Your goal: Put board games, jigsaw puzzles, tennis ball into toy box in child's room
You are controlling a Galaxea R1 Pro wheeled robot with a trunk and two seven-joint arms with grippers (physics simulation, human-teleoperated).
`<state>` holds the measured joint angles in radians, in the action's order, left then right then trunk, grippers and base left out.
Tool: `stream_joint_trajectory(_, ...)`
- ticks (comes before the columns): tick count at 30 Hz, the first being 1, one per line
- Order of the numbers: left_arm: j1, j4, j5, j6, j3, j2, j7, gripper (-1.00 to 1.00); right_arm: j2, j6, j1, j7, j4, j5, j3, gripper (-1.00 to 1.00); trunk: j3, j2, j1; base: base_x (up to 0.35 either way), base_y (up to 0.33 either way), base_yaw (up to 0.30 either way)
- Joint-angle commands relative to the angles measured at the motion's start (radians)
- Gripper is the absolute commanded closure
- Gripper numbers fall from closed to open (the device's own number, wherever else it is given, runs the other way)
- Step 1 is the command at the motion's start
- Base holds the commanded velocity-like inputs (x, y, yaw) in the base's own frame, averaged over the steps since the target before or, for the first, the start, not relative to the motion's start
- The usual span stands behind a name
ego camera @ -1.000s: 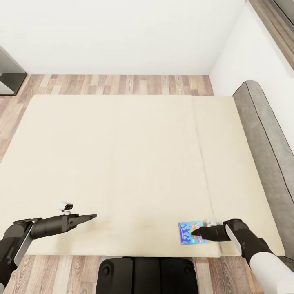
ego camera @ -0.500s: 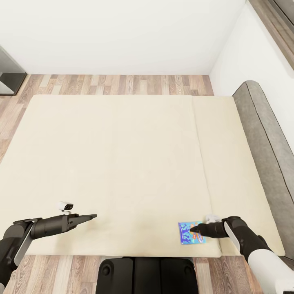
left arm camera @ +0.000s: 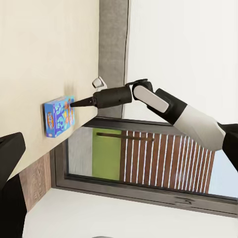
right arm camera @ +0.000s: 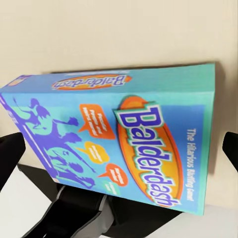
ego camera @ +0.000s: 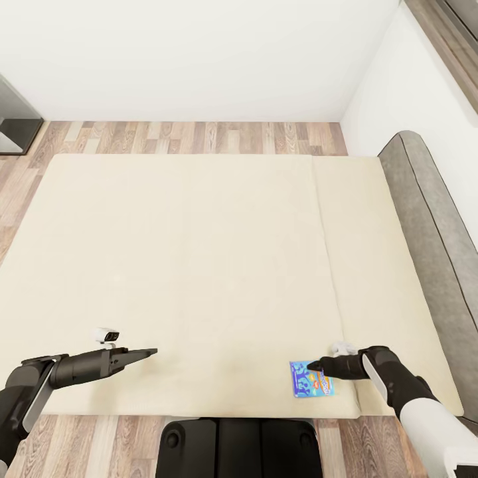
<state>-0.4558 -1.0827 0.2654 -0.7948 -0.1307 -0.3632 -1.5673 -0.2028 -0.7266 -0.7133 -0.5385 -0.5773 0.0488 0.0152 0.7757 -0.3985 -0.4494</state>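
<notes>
Hovering over the near right corner of the bed point(ego camera: 199, 265), my right hand point(ego camera: 312, 364) points its dark fingers at the blue board game point(ego camera: 311, 379), tips over the box's far edge. Through my right wrist camera, the board game point(right arm camera: 119, 144) lies flat on the cream mattress, printed "Balderdash", with one black fingertip point(right arm camera: 10, 153) past one side of it and the other past the opposite side: the fingers are spread wide with the box between them, not touching it as far as I can tell.

My left hand point(ego camera: 149, 352) is held out low over the near left part of the bed, well apart from the box, its fingers spread wide apart with nothing in them. From the left wrist camera, the right hand point(left arm camera: 74, 103) meets the box's point(left arm camera: 58, 115) edge.

A grey headboard point(ego camera: 425, 219) runs along the bed's right side, and wood-plank floor point(ego camera: 199, 138) lies beyond the mattress.
</notes>
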Motion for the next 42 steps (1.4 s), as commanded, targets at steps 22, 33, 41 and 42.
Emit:
stream_joint_trajectory(22, -0.001, 0.000, 0.000, -0.011, 0.000, 0.000, -0.004, -1.00, 0.002, 0.013, 0.000, 0.000, 0.009, 0.008, 0.000, -1.00, 0.001, -0.002, -0.001, 0.000, 0.000, 0.000)
stream_joint_trajectory(33, 0.000, 0.000, 0.000, -0.011, 0.000, -0.001, -0.004, -1.00, 0.003, 0.013, 0.000, 0.000, 0.011, 0.008, 0.000, -1.00, 0.001, -0.002, -0.001, 0.000, 0.000, 0.000)
stream_joint_trajectory(41, 0.000, 0.000, 0.000, -0.011, 0.000, 0.000, -0.004, -1.00, 0.003, 0.013, 0.000, 0.000, 0.011, 0.008, 0.000, -1.00, 0.001, -0.002, -0.001, 0.000, 0.000, 0.000)
stream_joint_trajectory(42, 0.000, 0.000, 0.000, -0.011, 0.000, 0.000, -0.004, -1.00, 0.003, 0.013, 0.000, 0.000, 0.011, 0.008, 0.000, -1.00, 0.001, -0.002, -0.001, 0.000, 0.000, 0.000)
